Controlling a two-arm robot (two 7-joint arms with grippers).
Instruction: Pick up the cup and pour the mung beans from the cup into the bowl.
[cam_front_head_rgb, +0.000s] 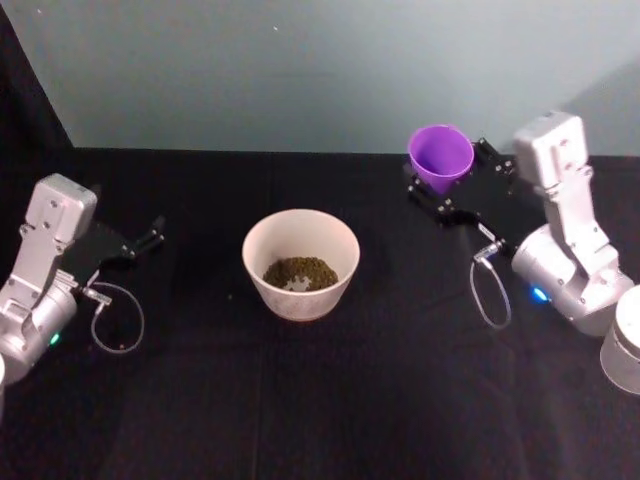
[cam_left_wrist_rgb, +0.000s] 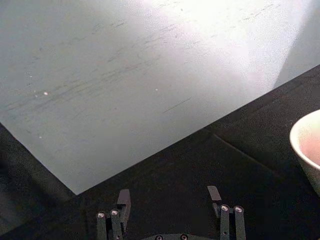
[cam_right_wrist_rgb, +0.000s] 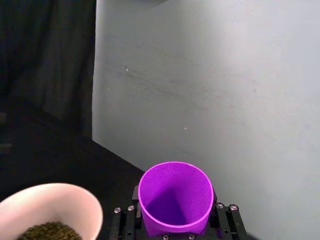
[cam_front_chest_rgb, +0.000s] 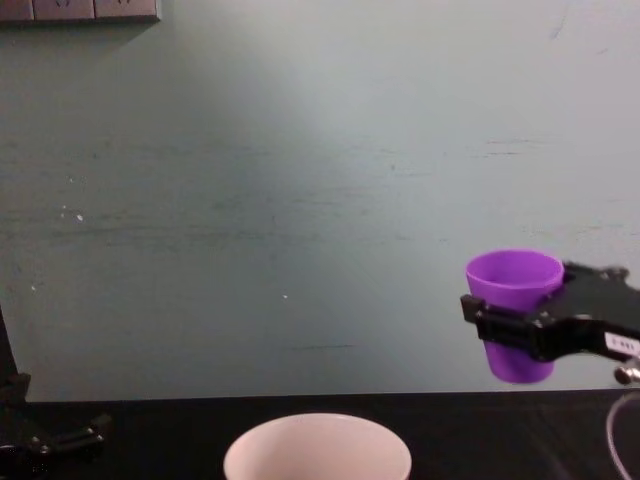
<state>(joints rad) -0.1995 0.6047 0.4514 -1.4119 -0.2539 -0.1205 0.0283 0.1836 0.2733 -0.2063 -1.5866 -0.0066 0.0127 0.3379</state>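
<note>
Head view: the right gripper (cam_front_head_rgb: 450, 190) holds the cup (cam_front_head_rgb: 440, 155) off the black table (cam_front_head_rgb: 300, 400), its dark fingers clamped on the tumbler's purple wall below the rim. The cup stands upright in the grasp, mouth up, and its inside looks bare purple in the right wrist view, where the cup (cam_right_wrist_rgb: 175, 197) sits between the two finger bars at the frame's lower edge. Seen from the chest camera, the right gripper (cam_front_chest_rgb: 530, 330) crosses the cup (cam_front_chest_rgb: 514, 312) about midway up its side, with the tumbler's base hanging free above the tabletop against the pale wall (cam_front_chest_rgb: 300, 200).

To the gripper's left and lower down stands the bowl (cam_front_head_rgb: 301, 263), well apart from the cup, with a mound of mung beans (cam_front_head_rgb: 300, 272) lying in its bottom. The bowl's rim (cam_right_wrist_rgb: 50, 210) shows beside the held cup in the right wrist view, beans visible inside.

On the bowl's far side, the left gripper (cam_front_head_rgb: 140, 243) rests low over the table, touching nothing. Its fingers (cam_left_wrist_rgb: 123, 202) stand spread apart in the left wrist view, with bare black cloth between them and the bowl's edge (cam_left_wrist_rgb: 306, 145) off to one side.
</note>
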